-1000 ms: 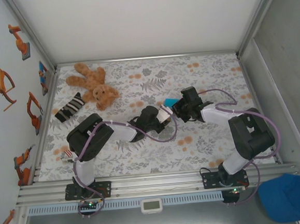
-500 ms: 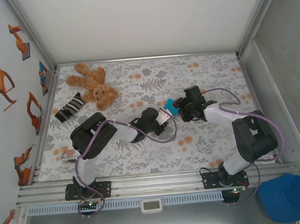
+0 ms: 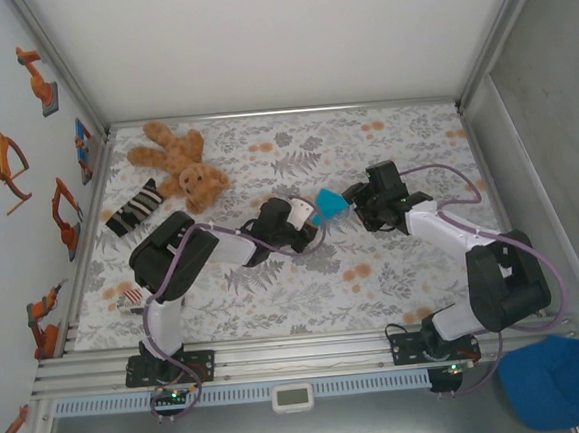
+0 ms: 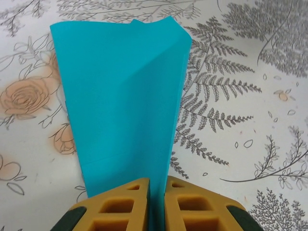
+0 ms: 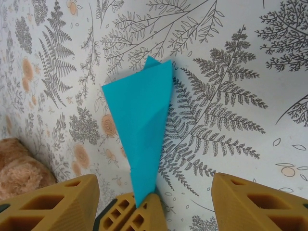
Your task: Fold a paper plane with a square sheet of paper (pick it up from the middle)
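Okay, left tool (image 4: 156,185) is pressed together on the narrow end of the cyan paper plane (image 4: 122,96), pinching it. The wide end fans out ahead over the floral table (image 4: 250,96), its layers slightly parted at the top. Right tool (image 5: 154,180) is spread wide, its fingers clear of the paper. From above, the plane sits mid-table between both tools. Teddy bear (image 3: 181,170) and striped sock (image 3: 133,209) lie far left.

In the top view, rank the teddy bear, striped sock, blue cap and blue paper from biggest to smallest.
1. blue cap, though cropped
2. teddy bear
3. striped sock
4. blue paper
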